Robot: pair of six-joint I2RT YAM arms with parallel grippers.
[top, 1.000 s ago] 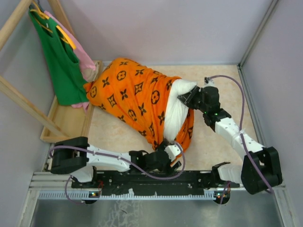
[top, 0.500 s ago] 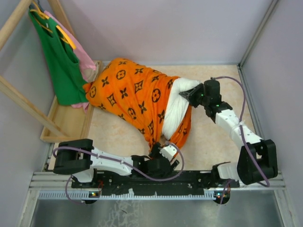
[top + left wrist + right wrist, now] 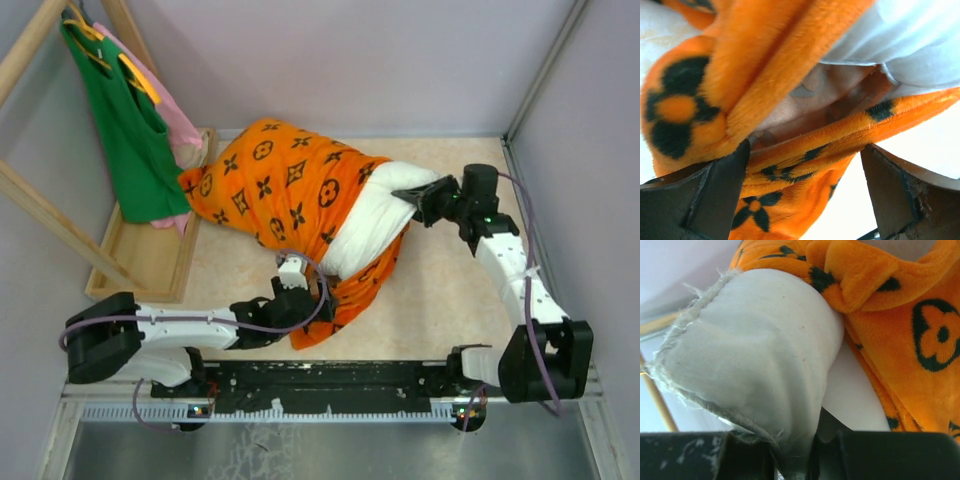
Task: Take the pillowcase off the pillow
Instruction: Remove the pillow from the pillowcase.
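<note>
The orange pillowcase with black motifs lies across the middle of the table and covers the left part of the white pillow. The pillow's right end sticks out of it. My right gripper is shut on the pillow's frayed corner, pinched at the base of the fingers. My left gripper is at the pillowcase's lower hem. In the left wrist view its jaws stand wide open with the orange hem lying between them, held by neither finger.
A green tank top and a pink garment hang on a wooden rack at the left. A wooden tray lies below them. Grey walls close the back and right. The arms' mounting rail runs along the near edge.
My right gripper has pulled the pillow corner to the right, baring more white pillow. My left gripper has opened fully and moved left and away along the hem.
</note>
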